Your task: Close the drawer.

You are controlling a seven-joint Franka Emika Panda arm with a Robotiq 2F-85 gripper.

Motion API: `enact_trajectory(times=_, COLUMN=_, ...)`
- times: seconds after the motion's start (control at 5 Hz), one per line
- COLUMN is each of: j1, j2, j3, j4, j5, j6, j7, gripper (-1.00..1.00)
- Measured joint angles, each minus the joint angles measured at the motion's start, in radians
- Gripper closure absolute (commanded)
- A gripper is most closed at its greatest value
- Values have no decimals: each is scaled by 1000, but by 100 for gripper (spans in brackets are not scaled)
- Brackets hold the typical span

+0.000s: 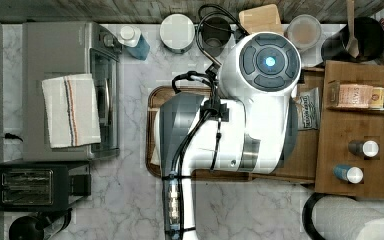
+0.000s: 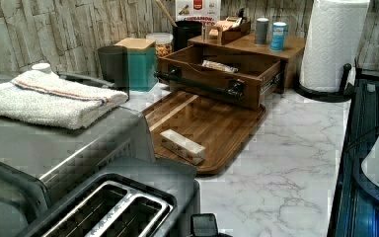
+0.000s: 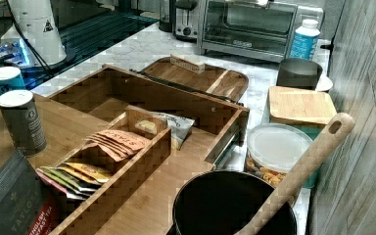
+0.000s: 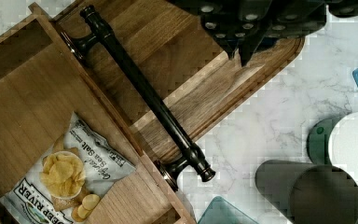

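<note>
Standing open over a dark wooden tray [image 2: 212, 128], the drawer [image 2: 256, 66] juts from a brown wooden cabinet [image 2: 288, 49] on a white marble counter [image 2: 286, 163], one bag of chips [image 4: 67, 175] lying flat on its floor. A single dark bar handle [image 4: 142, 91] runs along the drawer's front. The gripper [image 4: 242, 46] hangs above the tray, just beyond the handle and not touching it; its fingers are closed. One small box [image 2: 182, 146] lies on the tray. Two canisters [image 3: 22, 120] stand on the cabinet top beside one open wooden box [image 3: 122, 171] of tea sachets. One toaster oven [image 1: 70, 90] carries one folded towel [image 1: 71, 110], with one two-slot toaster [image 1: 30, 186] beside it. Along the stone-look wall [image 2: 44, 29] stand one teal container with a pale wooden lid [image 3: 301, 105], one dark cup [image 2: 112, 61], one clear-lidded jar [image 3: 274, 147], one black pot holding a wooden spoon [image 3: 298, 171], and one paper towel roll [image 2: 333, 42].
</note>
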State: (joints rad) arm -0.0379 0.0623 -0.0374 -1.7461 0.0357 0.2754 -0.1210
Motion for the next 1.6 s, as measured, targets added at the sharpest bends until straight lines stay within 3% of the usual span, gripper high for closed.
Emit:
enact_trajectory(times=0.6, j1=0, j2=7, j3=2, j4=-18, j5=0, j6=72, j7=-32, gripper=100)
enact_trajectory(times=0.8, j1=-1, j2=18, j3=12, j4=-54, j5=-11, j6=185, j7=-169, gripper=100)
enact_trajectory(times=1.2, j1=0, j2=129, j3=14, j4=-67, j5=-50, j6=229, j7=-393, gripper=100)
enact_trajectory(times=1.6, j1=0, j2=255, j3=15, j4=-126, j5=-89, j6=351, j7=-470, gripper=100)
